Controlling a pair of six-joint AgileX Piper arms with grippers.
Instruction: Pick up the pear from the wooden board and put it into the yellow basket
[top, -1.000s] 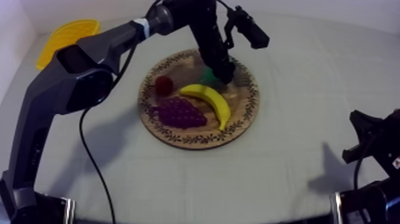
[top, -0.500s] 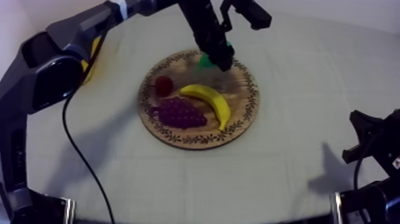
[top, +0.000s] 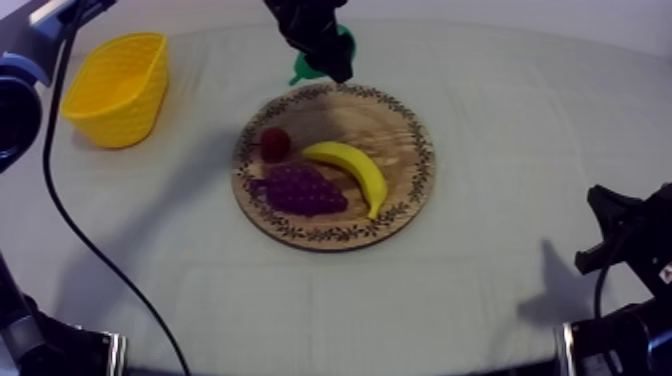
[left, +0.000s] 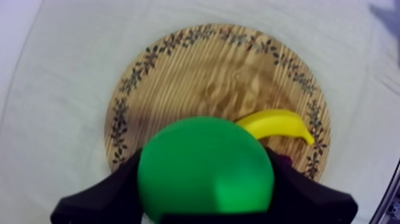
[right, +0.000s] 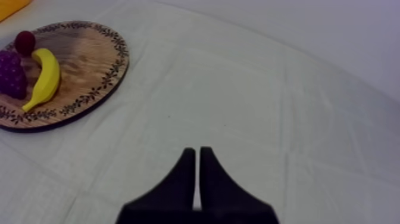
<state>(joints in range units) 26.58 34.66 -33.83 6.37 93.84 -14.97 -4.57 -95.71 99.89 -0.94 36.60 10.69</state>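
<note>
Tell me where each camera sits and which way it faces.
Top view: above the table, slanting down on the wooden board and yellow basket; left gripper holds the pear near the board's far rim; right arm low.
Left wrist view: behind the left gripper, facing down past the pear onto the board and banana; own fingers clasp the pear.
Right wrist view: behind the right gripper, facing across the cloth toward the board; that gripper is shut.
All three share the board and banana.

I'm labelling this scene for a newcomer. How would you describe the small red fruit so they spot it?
Find the round wooden board mid-table. On its side nearest the yellow basket, beside the purple grapes, sits the small red fruit: the only red piece there.
</note>
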